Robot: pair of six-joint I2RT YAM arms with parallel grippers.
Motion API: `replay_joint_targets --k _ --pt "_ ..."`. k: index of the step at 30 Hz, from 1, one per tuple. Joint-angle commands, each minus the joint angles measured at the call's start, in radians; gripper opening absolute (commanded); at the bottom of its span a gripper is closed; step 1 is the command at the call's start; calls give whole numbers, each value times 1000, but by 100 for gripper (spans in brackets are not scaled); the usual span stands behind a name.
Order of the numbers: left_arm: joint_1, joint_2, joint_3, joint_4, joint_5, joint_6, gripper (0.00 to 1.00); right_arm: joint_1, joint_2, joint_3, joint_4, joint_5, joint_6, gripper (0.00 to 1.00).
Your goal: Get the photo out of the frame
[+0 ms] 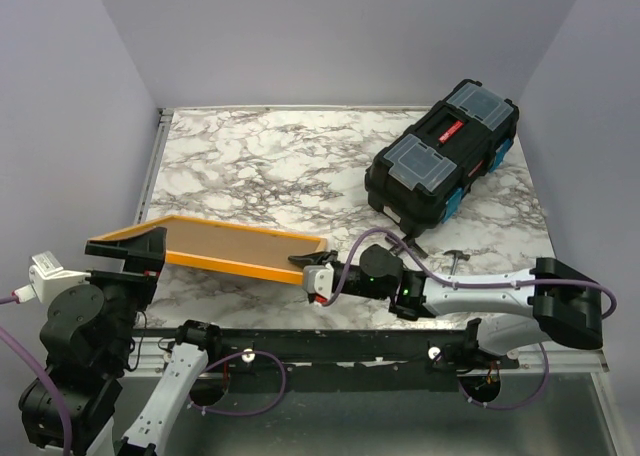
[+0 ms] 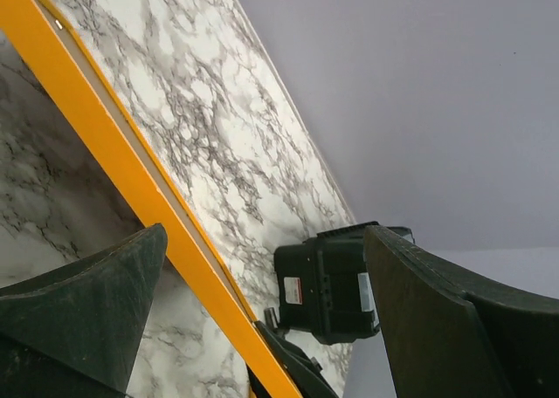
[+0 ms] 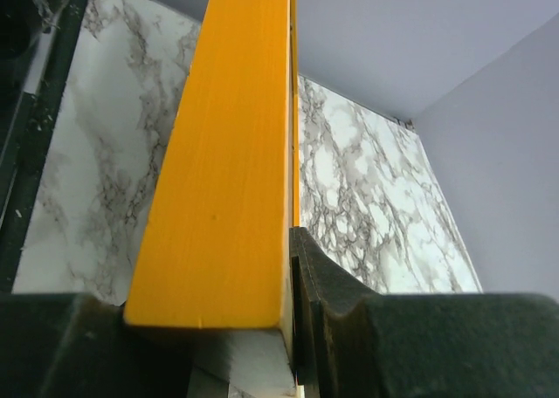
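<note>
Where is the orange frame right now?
In the top view the frame is over the near left of the table, its right end pinched by the right gripper, its left end behind the open left gripper.

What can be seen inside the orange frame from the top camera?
The brown back of the photo fills the frame. Its picture side faces down toward the table, so the picture itself is hidden. What holds it in place cannot be seen either.

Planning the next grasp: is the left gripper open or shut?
Open: the left gripper has fingers wide apart, the frame passing behind them.
</note>
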Motion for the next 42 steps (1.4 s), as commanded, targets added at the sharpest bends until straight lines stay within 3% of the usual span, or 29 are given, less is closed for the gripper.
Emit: replay_joint_targets --k 1,15,21,31,42 --pt "3 7 37 12 -57 56 98 9 -49 4 -65 -173 220 0" --pt "4 23 141 46 -87 128 98 1 -87 -21 -76 -190 370 0" --pt "4 18 145 45 -98 134 98 -4 -93 40 -158 -251 515 1" --pt "4 10 146 40 -99 133 98 -77 -65 66 -194 -198 712 0" --pt "4 7 141 43 -90 133 98 -338 128 176 -214 -585 1037 0"
